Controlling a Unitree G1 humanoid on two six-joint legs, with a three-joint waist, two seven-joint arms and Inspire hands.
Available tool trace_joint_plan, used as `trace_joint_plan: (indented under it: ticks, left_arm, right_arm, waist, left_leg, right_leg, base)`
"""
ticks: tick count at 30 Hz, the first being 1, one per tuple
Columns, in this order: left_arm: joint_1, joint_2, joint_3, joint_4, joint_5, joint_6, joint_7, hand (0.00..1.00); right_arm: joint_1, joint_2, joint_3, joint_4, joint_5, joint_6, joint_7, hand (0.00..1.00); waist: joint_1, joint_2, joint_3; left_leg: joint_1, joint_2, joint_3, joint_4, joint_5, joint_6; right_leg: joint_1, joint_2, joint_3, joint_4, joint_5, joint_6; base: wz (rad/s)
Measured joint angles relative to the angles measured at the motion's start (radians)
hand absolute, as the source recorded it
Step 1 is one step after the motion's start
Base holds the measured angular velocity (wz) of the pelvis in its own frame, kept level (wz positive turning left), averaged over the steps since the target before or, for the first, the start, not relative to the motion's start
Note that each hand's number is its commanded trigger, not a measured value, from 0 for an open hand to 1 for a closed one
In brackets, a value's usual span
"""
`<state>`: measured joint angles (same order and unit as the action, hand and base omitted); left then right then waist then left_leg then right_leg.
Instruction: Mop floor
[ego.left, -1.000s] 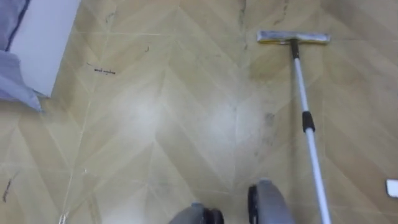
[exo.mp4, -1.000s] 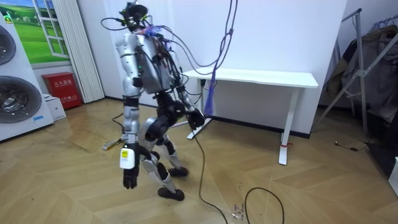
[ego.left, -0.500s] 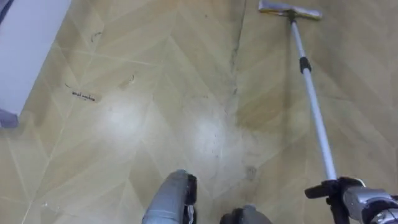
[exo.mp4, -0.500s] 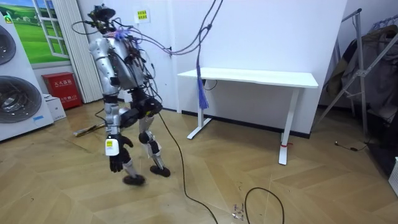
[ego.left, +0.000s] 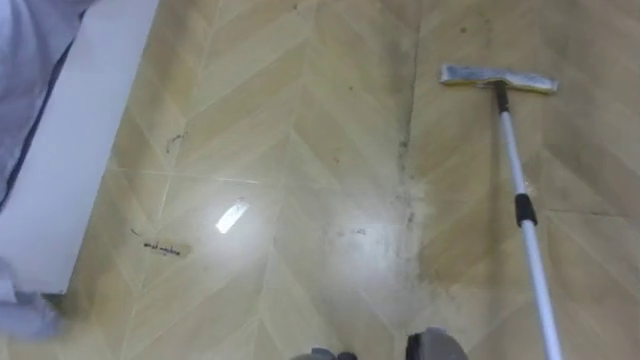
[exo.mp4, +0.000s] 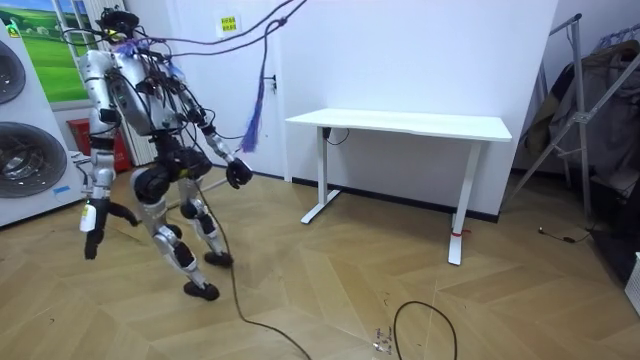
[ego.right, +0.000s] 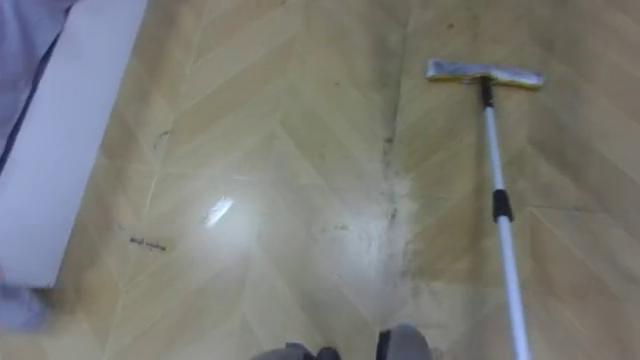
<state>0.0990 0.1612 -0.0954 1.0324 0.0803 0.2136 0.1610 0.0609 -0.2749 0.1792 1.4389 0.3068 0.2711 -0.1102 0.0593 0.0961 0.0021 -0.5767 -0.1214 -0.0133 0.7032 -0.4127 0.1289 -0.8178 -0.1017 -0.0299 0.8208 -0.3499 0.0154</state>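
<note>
A flat mop head (ego.left: 498, 78) lies on the wooden floor ahead of me and to my right. Its white pole (ego.left: 527, 235), with a dark collar halfway, runs back towards me and leaves the eye view at the lower right. In the room view I stand mid-stride by the washing machines, facing away from the camera. My right hand (exo.mp4: 238, 172) is out in front of my hip, curled in a fist round the pole's upper end. My left hand (exo.mp4: 92, 222) hangs at my side, fingers relaxed and holding nothing.
Dark smudges (ego.left: 405, 195) streak the floor left of the pole. A white flat surface with grey cloth on it borders my left. A white desk (exo.mp4: 400, 125) and a drying rack (exo.mp4: 590, 100) stand off to the room view's right.
I have walked further towards the room view's left, nearer the washing machines. My right hand, seen gripping the pole half a second ago, has dropped below the eye view's edge.
</note>
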Motion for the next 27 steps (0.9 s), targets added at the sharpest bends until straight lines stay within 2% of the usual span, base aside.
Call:
trace_joint_plan:
  ticks: [1,2,3,4,5,6,7,8,9,10,11,12,13,14,15,16,17,18,19,20,21,22,23,24,25,26,27]
  left_arm:
    - [0.001,-0.003,0.000,0.006,0.001,0.012,0.003,0.00]
    - [0.005,-0.010,0.002,0.012,0.000,0.031,0.004,0.00]
    - [0.006,-0.012,0.002,0.012,-0.002,0.039,0.004,0.00]
    - [0.006,-0.011,0.001,0.012,-0.013,0.051,0.004,0.00]
    - [0.010,-0.008,-0.004,0.014,-0.047,0.058,0.008,0.00]
    - [0.012,-0.005,-0.009,0.013,-0.073,0.060,0.011,0.00]
    - [0.016,0.003,-0.029,0.006,-0.113,0.063,0.016,0.00]
    - [0.017,0.011,-0.046,-0.002,-0.141,0.062,0.021,0.00]
    - [0.019,0.014,-0.049,-0.011,-0.154,0.061,0.023,0.00]
    - [0.021,0.021,-0.057,-0.028,-0.167,0.059,0.024,0.00]
    - [0.030,0.026,-0.062,-0.042,-0.166,0.058,0.024,0.00]
    - [0.054,0.028,-0.062,-0.069,-0.156,0.062,0.021,0.00]
    - [0.069,0.029,-0.062,-0.084,-0.150,0.064,0.020,0.00]
    - [0.087,0.028,-0.063,-0.100,-0.150,0.063,0.007,0.00]
    - [0.094,0.028,-0.063,-0.102,-0.148,0.064,-0.002,0.00]
    - [0.099,0.031,-0.060,-0.094,-0.139,0.065,-0.024,0.00]
    - [0.097,0.031,-0.055,-0.087,-0.120,0.066,-0.039,0.00]
    - [0.096,0.028,-0.053,-0.086,-0.113,0.065,-0.045,0.00]
    - [0.075,0.026,-0.051,-0.079,-0.102,0.060,-0.058,0.00]
    - [0.055,0.024,-0.044,-0.072,-0.085,0.054,-0.064,0.00]
    - [0.047,0.024,-0.041,-0.067,-0.084,0.047,-0.062,0.00]
    - [0.035,0.022,-0.039,-0.072,-0.067,0.026,-0.060,0.00]
    - [0.019,0.017,-0.040,-0.072,-0.041,0.014,-0.053,0.00]
    - [0.013,0.014,-0.040,-0.071,-0.030,0.011,-0.048,0.00]
    - [0.010,0.012,-0.043,-0.071,-0.025,0.004,-0.037,0.00]
    - [0.010,0.009,-0.043,-0.069,-0.023,0.004,-0.033,0.00]
    - [0.011,0.007,-0.044,-0.066,-0.016,0.006,-0.033,0.00]
  right_arm:
    - [-0.007,0.009,-0.005,-0.002,-0.002,0.017,0.006,1.00]
    - [-0.023,0.010,-0.010,-0.002,-0.006,0.033,0.014,1.00]
    - [-0.033,0.008,-0.016,-0.001,-0.009,0.041,0.015,1.00]
    - [-0.069,-0.002,-0.027,0.005,-0.017,0.058,0.017,1.00]
    - [-0.130,-0.022,-0.038,0.028,-0.035,0.071,0.018,1.00]
    - [-0.167,-0.036,-0.039,0.040,-0.045,0.074,0.019,1.00]
    - [-0.237,-0.067,-0.039,0.040,-0.061,0.079,0.019,1.00]
    - [-0.313,-0.094,-0.036,0.036,-0.061,0.067,0.020,1.00]
    - [-0.347,-0.107,-0.030,0.032,-0.060,0.058,0.021,1.00]
    - [-0.405,-0.122,-0.008,0.016,-0.051,0.045,0.022,1.00]
    - [-0.441,-0.137,0.005,-0.001,-0.032,0.022,0.022,1.00]
    - [-0.477,-0.134,0.017,-0.015,-0.018,0.005,0.028,1.00]
    - [-0.485,-0.131,0.019,-0.028,-0.007,0.002,0.034,1.00]
    - [-0.484,-0.127,0.024,-0.049,0.011,0.001,0.051,1.00]
    - [-0.480,-0.125,0.023,-0.050,0.020,0.001,0.057,1.00]
    - [-0.459,-0.119,0.023,-0.049,0.032,0.001,0.068,1.00]
    - [-0.416,-0.116,0.023,-0.043,0.035,0.000,0.074,1.00]
    - [-0.389,-0.121,0.023,-0.040,0.037,0.000,0.078,1.00]
    - [-0.338,-0.130,0.024,-0.022,0.037,-0.001,0.079,1.00]
    - [-0.286,-0.137,0.038,-0.003,0.036,-0.001,0.079,1.00]
    - [-0.257,-0.140,0.044,0.000,0.036,-0.001,0.078,1.00]
    - [-0.194,-0.144,0.045,-0.001,0.036,-0.002,0.071,1.00]
    - [-0.146,-0.136,0.045,0.000,0.036,-0.005,0.054,1.00]
    - [-0.127,-0.128,0.045,0.000,0.036,-0.009,0.046,1.00]
    - [-0.094,-0.103,0.041,-0.001,0.037,-0.016,0.032,1.00]
    - [-0.077,-0.072,0.033,-0.003,0.037,-0.021,0.015,1.00]
    - [-0.072,-0.056,0.033,-0.004,0.037,-0.021,0.007,1.00]
  waist:
    - [0.002,-0.010,0.0058]
    - [0.003,-0.009,0.0024]
    - [0.005,-0.011,0.0033]
    - [0.013,-0.018,0.0090]
    - [0.025,-0.031,0.0159]
    - [0.031,-0.035,0.0163]
    - [0.037,-0.046,0.0193]
    - [0.051,-0.060,0.0272]
    - [0.057,-0.069,0.0282]
    - [0.068,-0.084,0.0320]
    - [0.099,-0.100,0.0337]
    - [0.133,-0.117,0.0342]
    - [0.139,-0.123,0.0336]
    - [0.140,-0.123,0.0304]
    - [0.140,-0.116,0.0252]
    - [0.137,-0.120,0.0271]
    - [0.122,-0.127,0.0203]
    - [0.118,-0.123,0.0214]
    - [0.117,-0.118,0.0215]
    - [0.116,-0.104,0.0175]
    - [0.114,-0.094,0.0126]
    - [0.105,-0.068,-0.0013]
    - [0.089,-0.046,-0.0012]
    - [0.080,-0.035,-0.0022]
    - [0.052,-0.020,-0.0037]
    - [0.035,-0.012,-0.0008]
    - [0.025,-0.011,-0.0003]
  left_leg:
    - [0.022,-0.001,-0.023,0.001,-0.018,-0.012]
    - [0.040,0.001,-0.051,0.017,-0.043,-0.026]
    - [0.044,0.005,-0.054,0.041,-0.052,-0.039]
    - [0.035,0.011,-0.037,0.120,-0.056,-0.055]
    - [-0.015,0.038,0.003,0.264,-0.035,-0.093]
    - [-0.049,0.054,0.021,0.352,-0.008,-0.120]
    - [-0.125,0.080,0.047,0.516,0.089,-0.156]
    - [-0.197,0.094,0.067,0.639,0.216,-0.161]
    - [-0.231,0.095,0.068,0.687,0.259,-0.160]
    - [-0.296,0.100,0.067,0.737,0.257,-0.157]
    - [-0.353,0.126,0.078,0.720,0.234,-0.135]
    - [-0.380,0.141,0.084,0.638,0.197,-0.133]
    - [-0.383,0.142,0.082,0.566,0.182,-0.133]
    - [-0.370,0.141,0.081,0.372,0.167,-0.132]
    - [-0.355,0.140,0.080,0.266,0.169,-0.135]
    - [-0.328,0.142,0.097,0.138,0.203,-0.090]
    - [-0.291,0.123,0.120,0.119,0.184,-0.048]
    - [-0.274,0.110,0.121,0.119,0.170,-0.029]
    - [-0.246,0.087,0.128,0.127,0.134,-0.010]
    - [-0.220,0.075,0.137,0.141,0.098,0.008]
    - [-0.210,0.069,0.139,0.147,0.082,0.016]
    - [-0.199,0.062,0.136,0.152,0.056,0.027]
    - [-0.182,0.052,0.129,0.140,0.045,0.033]
    - [-0.173,0.047,0.124,0.130,0.042,0.035]
    - [-0.153,0.036,0.118,0.099,0.041,0.035]
    - [-0.131,0.037,0.117,0.070,0.040,0.033]
    - [-0.119,0.037,0.115,0.055,0.038,0.030]
  right_leg:
    - [-0.003,0.007,-0.010,-0.088,0.049,-0.009]
    - [0.010,0.012,-0.020,-0.097,0.082,-0.019]
    - [0.020,0.008,-0.031,-0.086,0.084,-0.020]
    - [0.035,-0.008,-0.053,-0.043,0.077,-0.026]
    - [0.036,-0.007,-0.061,0.016,0.039,-0.049]
    - [0.036,-0.003,-0.061,0.048,0.014,-0.053]
    - [0.030,-0.002,-0.061,0.106,-0.032,-0.065]
    - [0.028,-0.001,-0.059,0.153,-0.072,-0.072]
    - [0.027,0.000,-0.058,0.171,-0.090,-0.073]
    - [0.028,0.007,-0.054,0.197,-0.120,-0.073]
    - [0.037,0.022,-0.051,0.207,-0.133,-0.070]
    - [0.058,0.029,-0.051,0.201,-0.147,-0.080]
    - [0.074,0.030,-0.051,0.196,-0.157,-0.078]
    - [0.122,0.030,-0.057,0.169,-0.177,-0.063]
    - [0.148,0.030,-0.058,0.152,-0.189,-0.056]
    - [0.201,0.019,-0.061,0.121,-0.210,-0.041]
    - [0.250,-0.007,-0.066,0.090,-0.220,-0.011]
    - [0.266,-0.010,-0.048,0.081,-0.222,-0.006]
    - [0.275,-0.022,-0.027,0.123,-0.204,0.015]
    - [0.259,-0.032,-0.014,0.201,-0.156,0.024]
    - [0.240,-0.037,-0.005,0.248,-0.120,0.028]
    - [0.194,-0.037,0.006,0.330,-0.058,0.034]
    - [0.143,-0.036,0.018,0.378,-0.049,0.032]
    - [0.115,-0.032,0.020,0.392,-0.049,0.032]
    - [0.055,-0.022,0.029,0.392,-0.049,0.032]
    - [0.004,0.000,0.040,0.347,-0.047,0.031]
    - [-0.014,0.008,0.043,0.302,-0.045,0.031]
  base:
    - [-0.11]
    - [0.00]
    - [0.15]
    - [0.07]
    - [0.00]
    - [0.00]
    - [0.00]
    - [0.07]
    - [0.15]
    - [0.00]
    - [-0.25]
    - [-0.40]
    - [-0.21]
    - [0.07]
    - [0.17]
    - [0.32]
    - [0.40]
    - [0.45]
    - [0.20]
    - [0.06]
    - [0.00]
    - [0.00]
    - [0.04]
    - [0.11]
    - [0.04]
    - [0.00]
    - [-0.13]
